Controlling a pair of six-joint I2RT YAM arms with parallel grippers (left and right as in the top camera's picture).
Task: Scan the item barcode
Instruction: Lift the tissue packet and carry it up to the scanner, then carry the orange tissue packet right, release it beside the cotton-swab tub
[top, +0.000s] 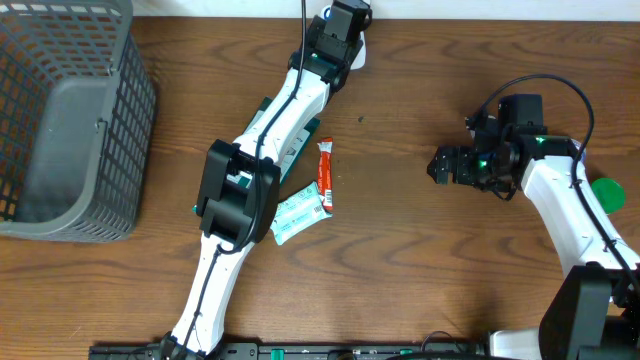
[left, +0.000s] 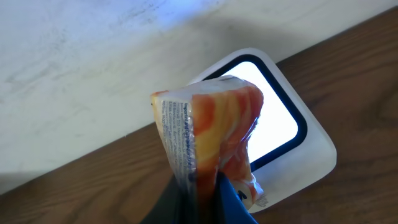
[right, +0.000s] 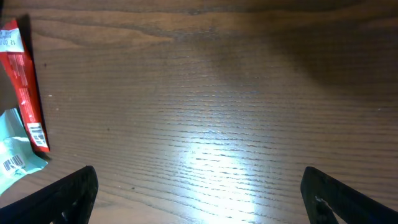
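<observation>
Left jaws: closed tight on the lower end of the orange packet (left: 214, 130); the pack stands up out of them, crumpled and twisted
Item position: just ahead of the left jaws, held over the scanner (left: 314, 158); the lit window sits right behind the film; I cannot tell whether the two touch
Right jaws: spread as wide as they go, holding nothing; bare counter (right: 236, 93) beneath them; a red sachet (right: 25, 81) and a teal packet (right: 12, 158) lie off toward the left arm's side
Risk, no read: I see small print on the packet's pale edge but no barcode; if the code faces me, not the window, the scanner likely gets nothing; creased, shiny film could also spoil a read
Risk, slip: the left jaws pinch only a thin end of the wrapper; I judge that turning the wrist to find the code could let the pack slide or droop out of them
Risk, knock: the scanner sits close beyond the left jaws, near the counter's far edge; pressing further forward could shove it
</observation>
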